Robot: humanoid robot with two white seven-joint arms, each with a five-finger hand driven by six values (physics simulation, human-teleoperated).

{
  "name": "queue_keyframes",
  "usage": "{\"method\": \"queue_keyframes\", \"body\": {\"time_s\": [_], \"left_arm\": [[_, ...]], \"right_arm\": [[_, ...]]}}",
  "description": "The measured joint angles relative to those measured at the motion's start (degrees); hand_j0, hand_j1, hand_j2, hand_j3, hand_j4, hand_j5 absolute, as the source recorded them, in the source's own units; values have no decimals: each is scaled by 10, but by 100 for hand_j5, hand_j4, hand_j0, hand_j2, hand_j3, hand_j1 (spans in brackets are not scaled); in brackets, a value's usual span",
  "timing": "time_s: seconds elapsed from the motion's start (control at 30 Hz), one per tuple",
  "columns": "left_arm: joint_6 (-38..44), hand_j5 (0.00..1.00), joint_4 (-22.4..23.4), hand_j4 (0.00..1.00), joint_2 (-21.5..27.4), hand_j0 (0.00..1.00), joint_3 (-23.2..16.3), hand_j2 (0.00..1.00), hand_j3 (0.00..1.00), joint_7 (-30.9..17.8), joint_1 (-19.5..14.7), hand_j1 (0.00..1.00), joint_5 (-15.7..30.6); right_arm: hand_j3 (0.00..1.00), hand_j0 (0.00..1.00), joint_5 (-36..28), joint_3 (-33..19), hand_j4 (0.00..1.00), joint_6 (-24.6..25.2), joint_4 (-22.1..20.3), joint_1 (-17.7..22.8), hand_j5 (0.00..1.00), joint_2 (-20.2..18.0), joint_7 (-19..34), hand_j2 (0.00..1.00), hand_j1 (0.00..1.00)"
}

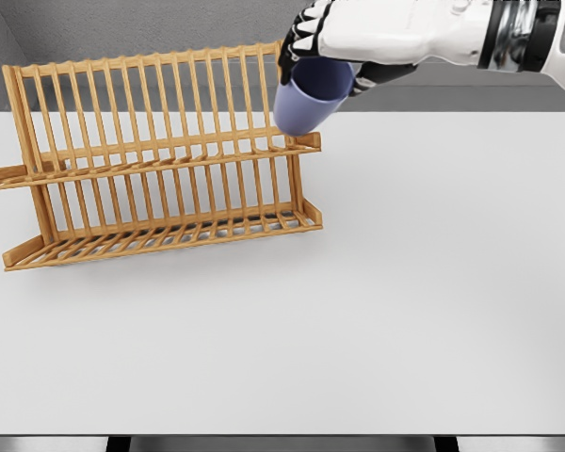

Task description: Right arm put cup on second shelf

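In the head view, the right hand [331, 52] comes in from the upper right, its arm stretched along the far edge of the tabletop [433, 311], and its fingers [297, 47] are wrapped around the rim end of a lavender-blue cup [309, 99]. The cup is off the tabletop, tilted so its open mouth faces up toward the palm and its base points down and to the left. It hangs at the right end of the wooden dish rack [160, 155], which stands near the far left corner of the tabletop; the cup's base overlaps the rack's upper tier [169, 160] at that right end, but whether it touches the wood or floats just above it cannot be told from this angle. The lower tier [169, 234] holds nothing. The left arm does not show. By my reading, the pick-up and carry are done and the task sits late in its course: what remains is to settle the cup onto the second shelf, get it resting steady among the slats, then release the grasp and draw the hand clear.
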Motion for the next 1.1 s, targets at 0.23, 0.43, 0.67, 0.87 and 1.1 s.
{"method": "queue_keyframes", "body": {"time_s": [0.23, 0.43, 0.67, 0.87, 1.1], "left_arm": [[0, 100, 0, 100, 0, 100, 0, 100, 100, 0, 0, 100, 0], [0, 100, 0, 100, 0, 100, 0, 100, 100, 0, 0, 100, 0], [0, 100, 0, 100, 0, 100, 0, 100, 100, 0, 0, 100, 0], [0, 100, 0, 100, 0, 100, 0, 100, 100, 0, 0, 100, 0], [0, 100, 0, 100, 0, 100, 0, 100, 100, 0, 0, 100, 0]], "right_arm": [[58, 58, 7, 10, 58, 0, -11, 3, 58, 11, 0, 58, 58], [59, 59, 15, 25, 59, 1, -10, 4, 59, 15, -3, 59, 59], [86, 86, 25, 35, 86, 2, -8, 8, 86, 15, -2, 86, 86], [100, 100, 25, 9, 100, 0, -14, 11, 100, 8, 0, 100, 100], [100, 100, 22, -291, 100, 1, -5, 285, 100, -101, 0, 100, 100]]}}
